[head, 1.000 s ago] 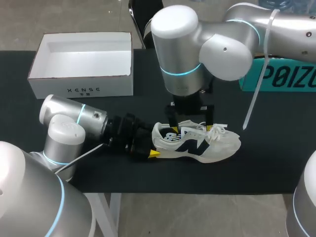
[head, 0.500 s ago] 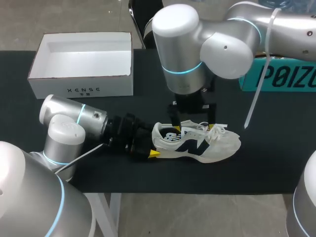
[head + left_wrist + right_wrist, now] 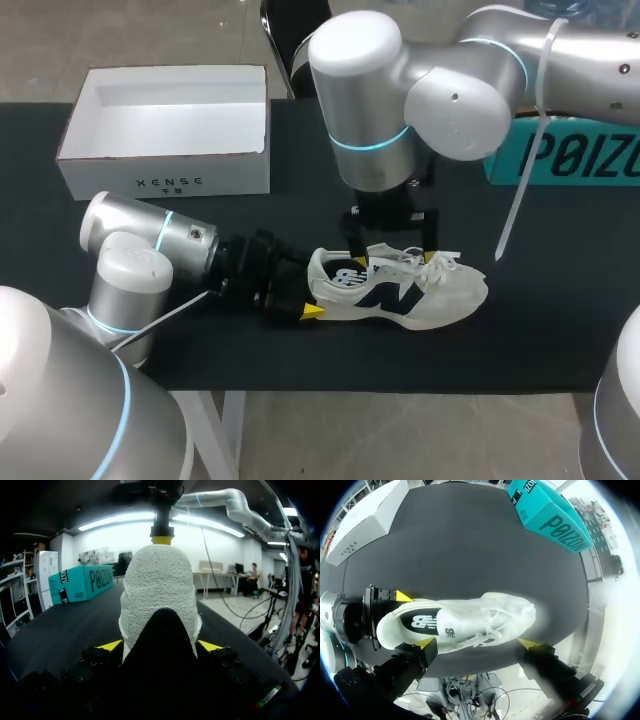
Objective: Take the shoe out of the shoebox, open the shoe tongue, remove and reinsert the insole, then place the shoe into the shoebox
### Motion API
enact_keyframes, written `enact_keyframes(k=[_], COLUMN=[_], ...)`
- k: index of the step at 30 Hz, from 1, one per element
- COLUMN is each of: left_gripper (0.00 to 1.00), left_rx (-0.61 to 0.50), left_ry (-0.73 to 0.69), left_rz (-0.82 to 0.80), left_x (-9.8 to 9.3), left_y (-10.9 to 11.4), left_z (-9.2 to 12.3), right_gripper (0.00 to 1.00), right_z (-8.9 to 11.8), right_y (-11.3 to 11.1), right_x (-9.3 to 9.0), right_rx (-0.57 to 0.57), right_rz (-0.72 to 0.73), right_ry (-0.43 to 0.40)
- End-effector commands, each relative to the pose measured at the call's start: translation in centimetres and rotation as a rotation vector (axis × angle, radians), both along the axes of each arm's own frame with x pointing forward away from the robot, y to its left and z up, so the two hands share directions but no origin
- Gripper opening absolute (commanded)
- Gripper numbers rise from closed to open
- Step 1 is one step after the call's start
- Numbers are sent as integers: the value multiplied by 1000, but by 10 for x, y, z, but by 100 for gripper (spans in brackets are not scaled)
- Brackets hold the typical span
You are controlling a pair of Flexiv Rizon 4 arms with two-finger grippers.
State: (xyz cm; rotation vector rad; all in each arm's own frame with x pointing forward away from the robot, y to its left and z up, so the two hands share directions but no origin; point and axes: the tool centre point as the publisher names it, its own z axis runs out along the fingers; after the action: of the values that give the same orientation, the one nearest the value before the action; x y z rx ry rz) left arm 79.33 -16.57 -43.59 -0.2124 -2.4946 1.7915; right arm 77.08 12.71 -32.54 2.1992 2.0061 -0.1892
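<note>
A white sneaker (image 3: pixel 400 290) with a dark side logo lies on its sole on the black table (image 3: pixel 150 350), toe to the right. Its black insole (image 3: pixel 427 622) shows through the opening. My left gripper (image 3: pixel 305 295) comes in level from the left, and its yellow-tipped fingers press both sides of the heel (image 3: pixel 159 590). My right gripper (image 3: pixel 390 245) hangs straight above the laces and tongue, open, with its fingertips (image 3: pixel 425 642) spread along the shoe's length and nothing between them. The white shoebox (image 3: pixel 165 130) stands open and empty at the back left.
A teal box (image 3: pixel 570 150) lies at the back right of the table. A white strap (image 3: pixel 515 200) hangs from my right arm beside the shoe's toe. Bare black table surface lies in front of the shoe and between it and the shoebox.
My right arm has shifted very slightly to the right above the shoe. The shoe and my left gripper have kept still.
</note>
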Motion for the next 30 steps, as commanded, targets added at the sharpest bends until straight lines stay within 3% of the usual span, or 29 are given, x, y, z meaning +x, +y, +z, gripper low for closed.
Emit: enact_keyframes(k=[1,30], left_gripper=[0,0], left_rx=[1,1], left_ry=[-1,-1], left_rz=[1,1], left_x=[0,0], left_y=[-3,-3], left_z=[-3,-3], right_gripper=[100,100], right_z=[-7,-32], right_y=[5,22], right_x=[4,11], right_rx=[-5,-53], right_rz=[8,75], right_ry=[-4,-16])
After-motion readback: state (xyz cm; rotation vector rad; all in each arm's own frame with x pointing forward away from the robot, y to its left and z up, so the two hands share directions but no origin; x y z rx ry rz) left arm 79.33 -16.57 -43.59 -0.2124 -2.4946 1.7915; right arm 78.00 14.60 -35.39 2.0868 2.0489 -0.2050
